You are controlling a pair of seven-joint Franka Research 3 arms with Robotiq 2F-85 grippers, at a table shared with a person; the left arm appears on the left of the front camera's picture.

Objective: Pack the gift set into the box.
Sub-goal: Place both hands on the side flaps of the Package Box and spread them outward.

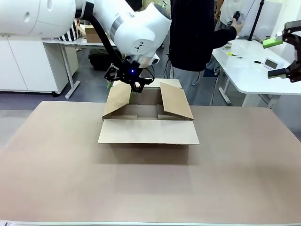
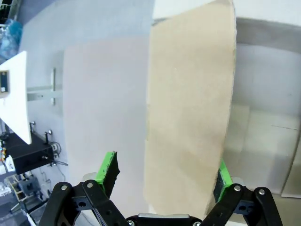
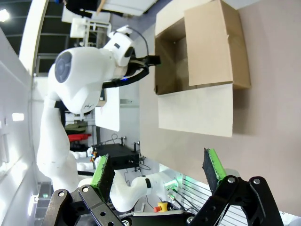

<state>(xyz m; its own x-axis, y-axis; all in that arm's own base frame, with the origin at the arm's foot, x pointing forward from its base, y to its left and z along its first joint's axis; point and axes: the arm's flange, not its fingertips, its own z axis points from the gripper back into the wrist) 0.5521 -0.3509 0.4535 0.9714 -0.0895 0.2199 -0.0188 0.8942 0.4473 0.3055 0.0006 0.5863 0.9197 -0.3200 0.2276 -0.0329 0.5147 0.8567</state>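
The brown bench (image 1: 150, 188) spans the front view. A person in a dark top (image 1: 193, 33) stands at its far side. The box (image 1: 148, 132) sits open on the bench's far middle, flaps spread. The left end effector (image 1: 126, 85) is spread and straddles the raised left flap (image 2: 188, 117). The right end effector (image 1: 277, 57) hangs high at the right, spread and empty.

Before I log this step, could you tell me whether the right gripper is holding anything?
No, the right gripper is wide open and empty in its wrist view.
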